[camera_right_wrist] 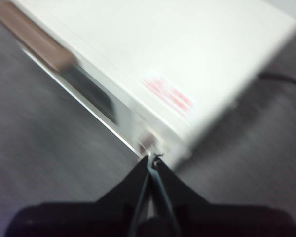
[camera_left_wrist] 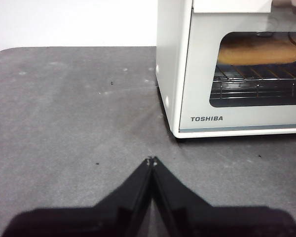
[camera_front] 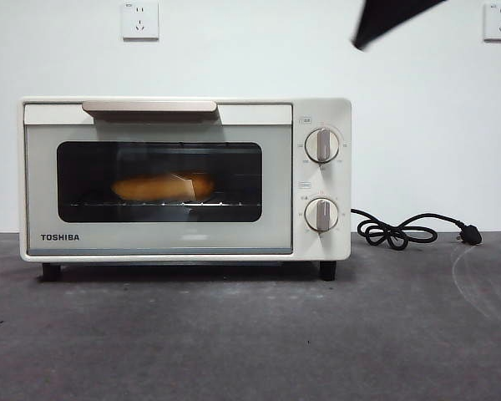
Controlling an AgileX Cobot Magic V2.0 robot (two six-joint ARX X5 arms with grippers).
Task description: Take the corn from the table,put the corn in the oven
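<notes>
A cream toaster oven (camera_front: 184, 180) stands on a dark grey surface (camera_front: 250, 334), its door shut. The corn (camera_front: 163, 187) lies on the rack inside, seen through the window. The left claw (camera_left_wrist: 151, 161), jaws together, rests low beside the oven; the right claw (camera_right_wrist: 154, 157), jaws together, hangs above the oven.

The glossy yellow-orange corn cob (camera_front: 163, 187) lies on the wire rack inside the closed cream-white boxy oven (camera_front: 184, 242), which stands on the dark grey matte table (camera_front: 250, 334); a coiled black power cord (camera_front: 405, 231) lies to its right.
</notes>
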